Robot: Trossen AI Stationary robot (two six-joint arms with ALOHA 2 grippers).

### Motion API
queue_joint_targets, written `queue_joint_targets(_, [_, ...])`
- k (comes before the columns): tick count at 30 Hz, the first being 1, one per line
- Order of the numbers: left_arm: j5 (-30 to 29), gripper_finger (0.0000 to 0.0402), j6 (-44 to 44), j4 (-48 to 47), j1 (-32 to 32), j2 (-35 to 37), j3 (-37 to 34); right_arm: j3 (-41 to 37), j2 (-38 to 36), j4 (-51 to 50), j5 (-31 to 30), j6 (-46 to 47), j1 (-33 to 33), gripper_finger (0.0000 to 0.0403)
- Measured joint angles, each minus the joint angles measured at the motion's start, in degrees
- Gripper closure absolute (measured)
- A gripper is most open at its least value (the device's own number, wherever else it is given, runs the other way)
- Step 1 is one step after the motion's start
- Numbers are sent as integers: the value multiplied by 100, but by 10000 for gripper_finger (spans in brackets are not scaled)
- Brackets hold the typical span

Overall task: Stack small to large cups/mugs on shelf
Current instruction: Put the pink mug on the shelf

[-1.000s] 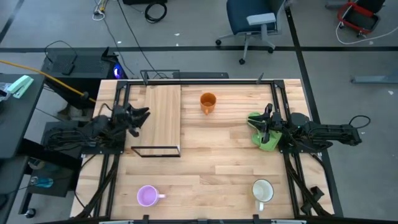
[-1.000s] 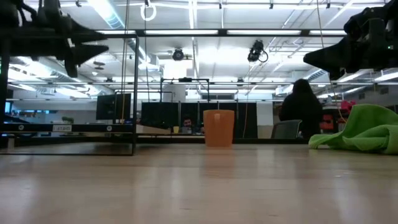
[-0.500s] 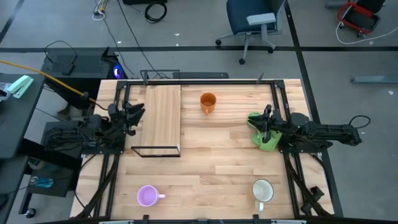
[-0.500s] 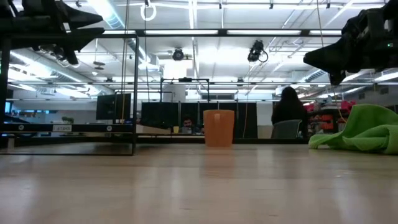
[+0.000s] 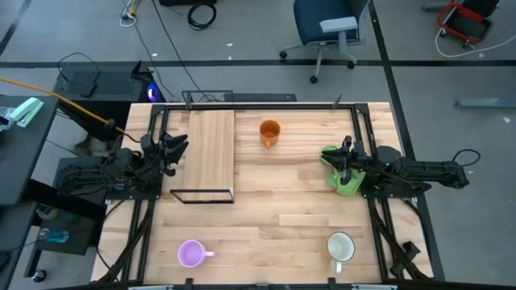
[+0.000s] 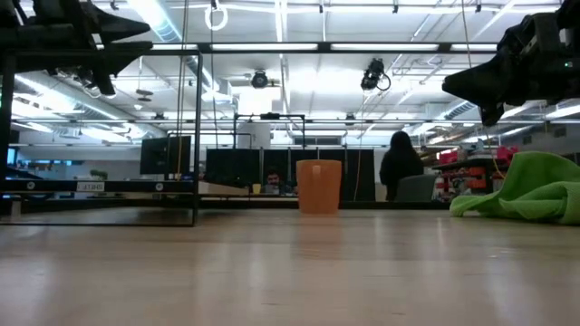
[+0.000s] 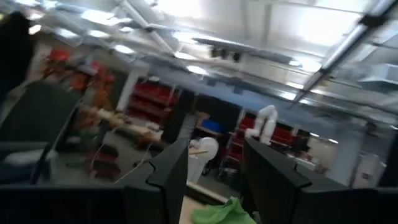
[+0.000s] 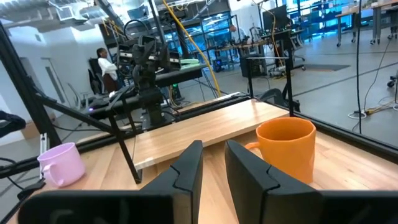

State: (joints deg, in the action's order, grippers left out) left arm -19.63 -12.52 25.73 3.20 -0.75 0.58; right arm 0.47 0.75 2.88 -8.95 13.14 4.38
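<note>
The orange mug (image 5: 270,132) stands upright on the table, near its far edge; it also shows in the low view (image 6: 319,186) and the right wrist view (image 8: 286,149). The light purple mug (image 5: 191,254) and the white mug (image 5: 341,246) stand upright near the near edge. The shelf (image 5: 211,149) is a light-wood board lying flat, with thin black frames at its ends. My left gripper (image 5: 181,146) hovers open by the shelf's left side, tipped upward (image 7: 214,180). My right gripper (image 5: 340,158) hovers over the green cloth, its fingers a narrow gap apart (image 8: 213,165).
A crumpled green cloth (image 5: 343,181) lies at the table's right side under my right gripper. Black frame rails run along the table's left and right edges. A person (image 6: 399,163) moves in the room behind. Bare tabletop lies between the shelf and the near mugs.
My left gripper has drawn back a little toward the table's left edge, risen and tipped upward, and is moving now. The person in the room behind has walked leftward in the low view. The mugs and the shelf have stayed put.
</note>
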Motion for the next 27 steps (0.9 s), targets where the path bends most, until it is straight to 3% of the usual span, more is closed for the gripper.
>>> queue_joint_targets(4, [1093, 239, 550, 114, -3, -1, 250, 2, 0, 0, 0, -6, -1, 326])
queue_joint_targets(7, [1452, 239, 633, -45, -4, 2, 670, 2, 0, 0, 0, -16, -1, 326])
queue_joint_targets(14, [1497, 239, 870, -2039, -2, -191, 2070, 0, 0, -3, 0, -24, -1, 326])
queue_joint_targets(27, [1542, 239, 106, -4843, -6, -1818, 4473, 2, 0, -11, 0, -21, 1, 326])
